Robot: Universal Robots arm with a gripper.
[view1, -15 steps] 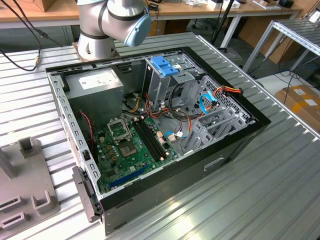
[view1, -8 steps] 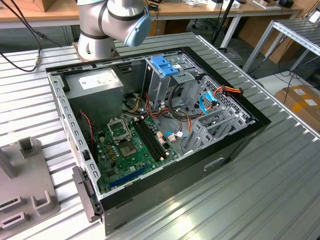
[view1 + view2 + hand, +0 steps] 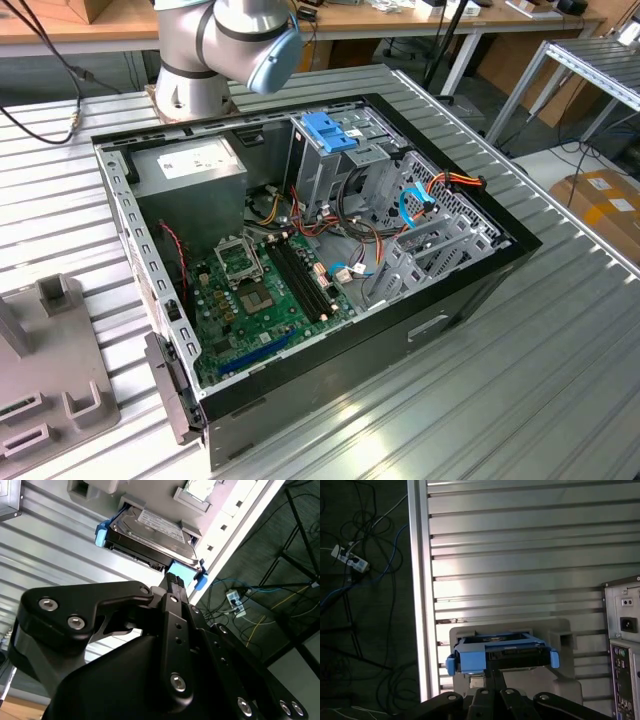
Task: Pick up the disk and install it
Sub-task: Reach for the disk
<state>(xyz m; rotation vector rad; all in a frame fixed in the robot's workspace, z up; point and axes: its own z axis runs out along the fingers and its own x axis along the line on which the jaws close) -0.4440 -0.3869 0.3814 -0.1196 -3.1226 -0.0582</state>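
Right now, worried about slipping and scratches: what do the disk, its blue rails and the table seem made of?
Disk: dark grey metal, dull sheen, with a white papery label. Blue rails: moulded plastic, matte, evenly coloured. Table: ribbed silvery metal, likely aluminium, judging by its bright glare.

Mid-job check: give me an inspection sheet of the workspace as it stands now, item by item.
Surface: ribbed metal table carrying the open computer case.
Job's things: disk with blue rails stands upright in a grey holder at the table's edge, not yet in the case.
Clutter: grey slotted fixture at the exterior view's left.
Grippers: gripper right at the disk's blue end; contact unclear.
Cables: coloured wires inside the case; power strip and loose leads on the floor beside the table.
Surroundings: workbench, cardboard box.
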